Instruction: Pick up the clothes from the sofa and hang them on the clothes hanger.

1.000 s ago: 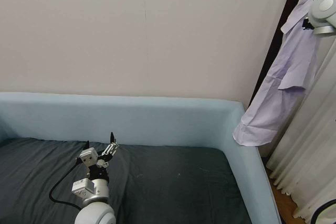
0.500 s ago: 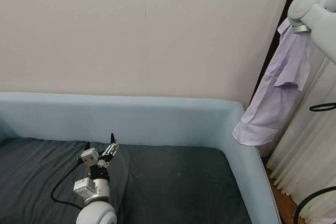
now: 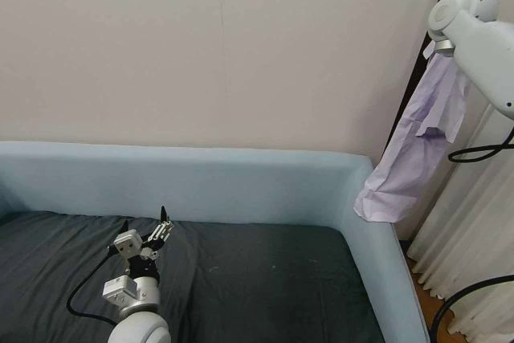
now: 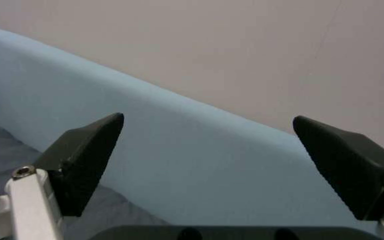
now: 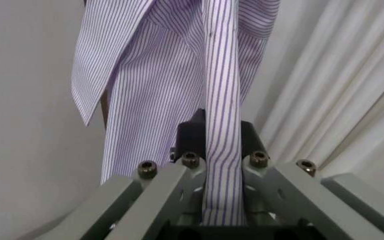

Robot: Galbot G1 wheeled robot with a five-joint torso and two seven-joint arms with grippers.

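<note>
Purple shirt point(image 5: 145, 75) pinched in right tool point(image 5: 223, 150) | left tool point(image 4: 207, 120) wide, empty | shirt-top cropped

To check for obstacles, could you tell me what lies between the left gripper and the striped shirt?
Head view: from left gripper to shirt, bare dark seat cushion, then the sofa's blue side wall.
</note>
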